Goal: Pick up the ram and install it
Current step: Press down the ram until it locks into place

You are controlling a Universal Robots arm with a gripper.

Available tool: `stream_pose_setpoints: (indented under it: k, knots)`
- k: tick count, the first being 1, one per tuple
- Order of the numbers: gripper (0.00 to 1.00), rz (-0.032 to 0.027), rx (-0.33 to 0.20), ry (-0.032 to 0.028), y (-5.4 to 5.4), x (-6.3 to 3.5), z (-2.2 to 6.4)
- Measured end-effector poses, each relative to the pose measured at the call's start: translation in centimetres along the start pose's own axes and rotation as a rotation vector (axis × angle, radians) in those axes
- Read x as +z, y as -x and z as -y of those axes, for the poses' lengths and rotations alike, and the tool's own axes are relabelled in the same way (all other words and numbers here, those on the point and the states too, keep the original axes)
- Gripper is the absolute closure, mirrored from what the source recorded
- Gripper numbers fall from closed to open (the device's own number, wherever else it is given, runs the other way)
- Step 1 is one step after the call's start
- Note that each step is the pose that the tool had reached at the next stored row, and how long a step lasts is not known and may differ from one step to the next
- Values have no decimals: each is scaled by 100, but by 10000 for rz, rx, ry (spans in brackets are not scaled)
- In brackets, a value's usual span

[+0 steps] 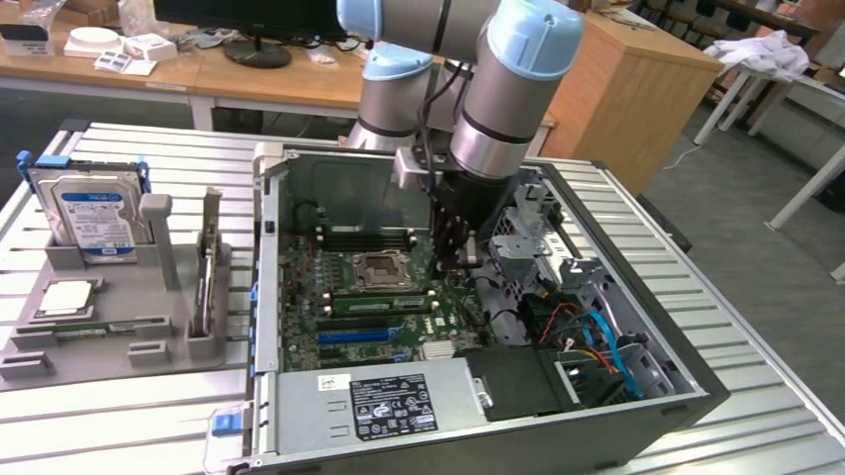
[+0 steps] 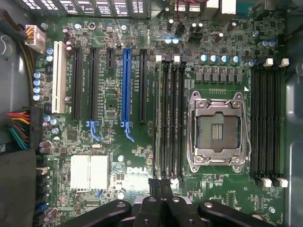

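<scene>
Pincer (image 2: 161,182) shut, empty, hovering above board (image 2: 222,189). Spare ram lies in tray (image 1: 133,287) on bench (image 1: 119,421), well apart. Another green stick (image 1: 376,303) in slot beside socket (image 1: 383,267). Pickup apparently done, only pressing in left.

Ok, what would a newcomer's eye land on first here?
The robot arm reaching down into the open computer case, its shut gripper hovering over the motherboard beside the empty CPU socket. Then the hard drive standing upright in the grey fixture at the exterior view's left.
</scene>
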State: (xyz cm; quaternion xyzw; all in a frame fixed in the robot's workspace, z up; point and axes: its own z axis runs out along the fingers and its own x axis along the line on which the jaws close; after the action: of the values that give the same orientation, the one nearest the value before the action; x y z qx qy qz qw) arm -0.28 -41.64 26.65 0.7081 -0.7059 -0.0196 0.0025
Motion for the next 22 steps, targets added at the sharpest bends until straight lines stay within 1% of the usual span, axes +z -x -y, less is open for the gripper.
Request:
stream_pose_setpoints:
  k: [6, 17, 22]
  knots:
    - [89, -1, 0, 0, -1, 44, 1]
    - [89, 0, 1, 0, -1, 46, 25]
    - [89, 1, 0, 0, -2, 74, 26]
